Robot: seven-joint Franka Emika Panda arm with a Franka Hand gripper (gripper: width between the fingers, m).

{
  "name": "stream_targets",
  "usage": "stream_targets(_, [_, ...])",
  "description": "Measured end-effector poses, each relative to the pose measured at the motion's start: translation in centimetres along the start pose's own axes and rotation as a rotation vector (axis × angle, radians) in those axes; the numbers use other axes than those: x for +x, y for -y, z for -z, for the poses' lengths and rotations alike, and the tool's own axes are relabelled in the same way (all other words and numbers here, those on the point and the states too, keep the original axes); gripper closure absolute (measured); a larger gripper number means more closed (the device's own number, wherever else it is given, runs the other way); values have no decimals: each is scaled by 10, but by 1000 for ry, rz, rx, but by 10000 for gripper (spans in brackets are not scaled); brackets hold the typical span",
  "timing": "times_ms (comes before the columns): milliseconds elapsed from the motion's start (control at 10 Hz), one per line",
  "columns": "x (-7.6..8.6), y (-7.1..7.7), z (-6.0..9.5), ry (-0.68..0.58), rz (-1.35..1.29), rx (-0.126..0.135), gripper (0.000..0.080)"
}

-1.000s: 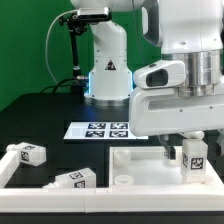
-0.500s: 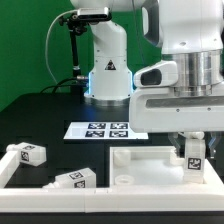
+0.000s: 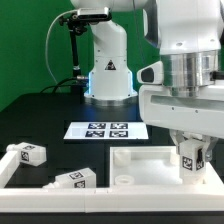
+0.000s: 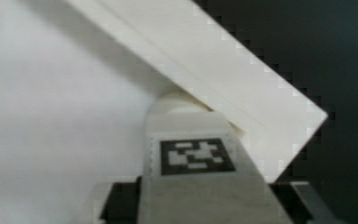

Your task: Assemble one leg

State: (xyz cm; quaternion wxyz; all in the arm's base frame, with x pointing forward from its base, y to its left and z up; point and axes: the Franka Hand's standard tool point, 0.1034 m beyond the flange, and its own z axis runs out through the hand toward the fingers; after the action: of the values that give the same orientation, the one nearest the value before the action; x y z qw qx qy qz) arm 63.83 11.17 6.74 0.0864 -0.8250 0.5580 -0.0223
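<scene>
Nearest you in the exterior view, a low white rail [image 3: 20, 178] runs along the front edge of the surface [image 3: 40, 115], toward its front-left corner. Just behind the rail lie two loose white pegs with square tags: one [image 3: 73, 179] lying on its side close to the front edge, the other [image 3: 27, 153] a little farther back and nearer the exterior view's left edge. Neither touches the other.

To the exterior view's right of them you see the big white panel [image 3: 135, 170], lying flat with a raised rim. Over its right end, near the surface's front-right corner, the hand [image 3: 193, 160] hangs down and is gripping the leg [image 3: 194, 158], which stands upright with its tag facing the camera. Its lower end is at the panel, but you cannot tell from here whether it touches.

The wrist view gives you the same grip up close: the leg [image 4: 197, 148] sits between the two dark fingers [image 4: 123, 203], tag showing, its far end meeting the panel's [image 4: 87, 90] angled rim.

Farther back, the marker board [image 3: 106, 129] lies flat near the middle of the surface. Behind it, at the back edge, stands the robot's white base [image 3: 107, 60].
</scene>
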Motion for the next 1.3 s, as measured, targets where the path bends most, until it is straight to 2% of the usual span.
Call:
stream_targets(100, [0, 0, 0, 11, -98, 15, 514])
stream_targets(200, [-1, 0, 0, 16, -148, 16, 514])
stream_targets(500, [0, -1, 0, 13, -48, 11, 512])
stream_targets(600, [2, 0, 3, 17, 173, -3, 348])
stream_targets(700, [5, 2, 6, 23, 363, -9, 225])
stream_targets(800, [3, 3, 8, 33, 477, -21, 225])
stream_targets(900, [4, 2, 9, 20, 532, -12, 164])
stream_targets(1100, [5, 2, 7, 22, 674, -12, 154])
stream_targets(1200, [5, 2, 7, 13, 804, -21, 151])
stream_targets(1300, [1, 4, 7, -12, 1041, -46, 151])
